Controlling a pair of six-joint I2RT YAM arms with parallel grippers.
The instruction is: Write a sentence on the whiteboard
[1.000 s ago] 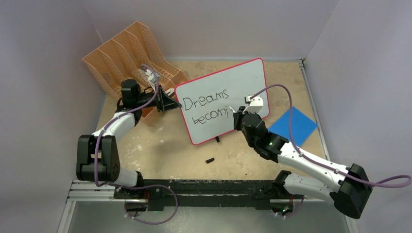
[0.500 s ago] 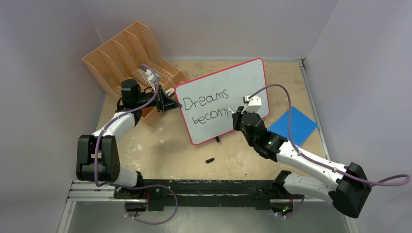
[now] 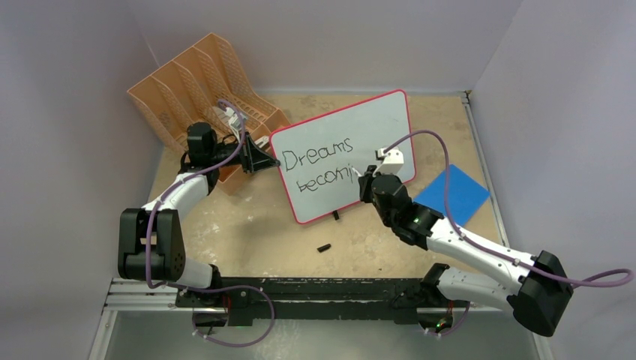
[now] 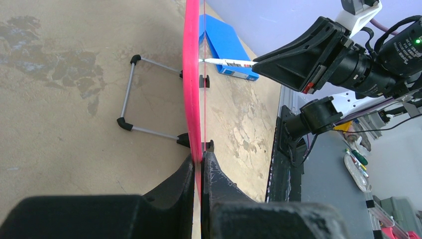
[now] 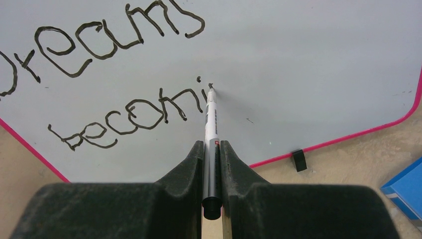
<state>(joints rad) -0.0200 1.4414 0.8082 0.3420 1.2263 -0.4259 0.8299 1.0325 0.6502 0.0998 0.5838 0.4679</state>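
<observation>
Tan table (image 3: 247, 225), grey walls on three sides. Whiteboard (image 3: 360, 120) stands upright mid-table on a wire stand (image 4: 128, 92), face toward the arms. Orange rack (image 3: 187, 86) sits far left and a blue pad (image 3: 452, 193) just beside the board's right end.

Sentence (image 3: 319, 157) is part done: "Dreams" is complete, the second line reads "becomi", and there is no third line yet.

Left gripper (image 4: 201, 159) is clamped on the pink frame at the board's left edge, steadying it. Right gripper (image 5: 212, 147) is clenched on the marker (image 5: 211, 124). The barrel runs straight out between the fingers, long axis pointing away from the wrist into the board.

Key relation: the tip sits on the face just right of the "i", level with its dot. Bare board lies to the tip's right, so the next stroke ("n") goes rightward along line two. That is the right arm's job, as it is nearer the writing and holds the pen. The left arm only braces.

The right wrist view shows letter shapes and where the tip sits against the "i", but not contact. The left wrist view looks edge-on along the board and shows the marker meeting the face roughly square, plus the stand behind. The top view gives the layout and a small black piece (image 3: 324, 247) on the table in front of the board, possibly the cap, too small to tell.
</observation>
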